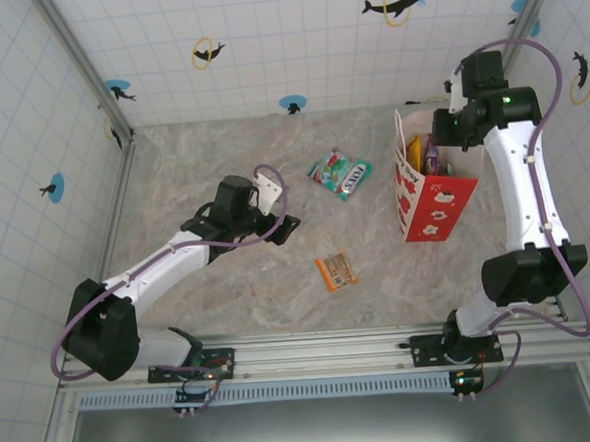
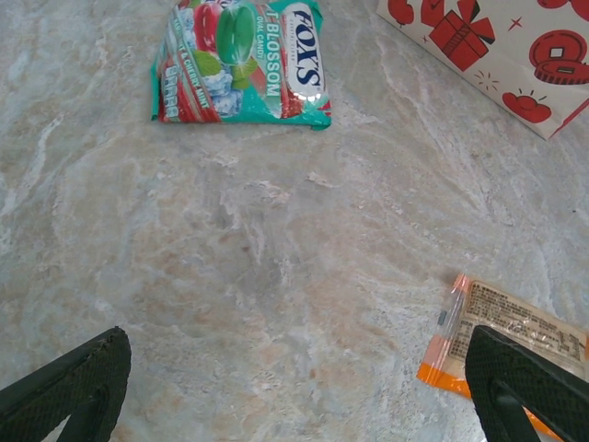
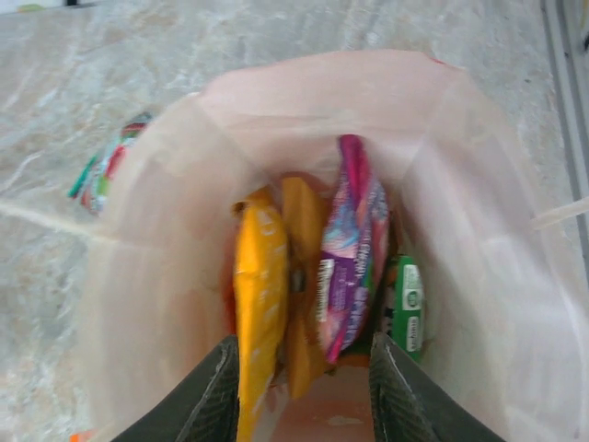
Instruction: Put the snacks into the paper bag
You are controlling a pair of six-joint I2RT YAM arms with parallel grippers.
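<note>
The left tool point(image 2: 294, 382) is spread; the orange bar point(image 2: 520, 331) lies partly under one finger, the teal packet point(image 2: 241, 63) ahead. Closing off-centre may push the bar away. The right tool point(image 3: 304, 387) is partly open above the paper bag point(image 3: 479, 258).

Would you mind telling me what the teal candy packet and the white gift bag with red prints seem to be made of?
The teal candy packet looks like glossy plastic film: bright highlights, crinkles. The white gift bag looks like matte paper: no glare, crisp folds.
</note>
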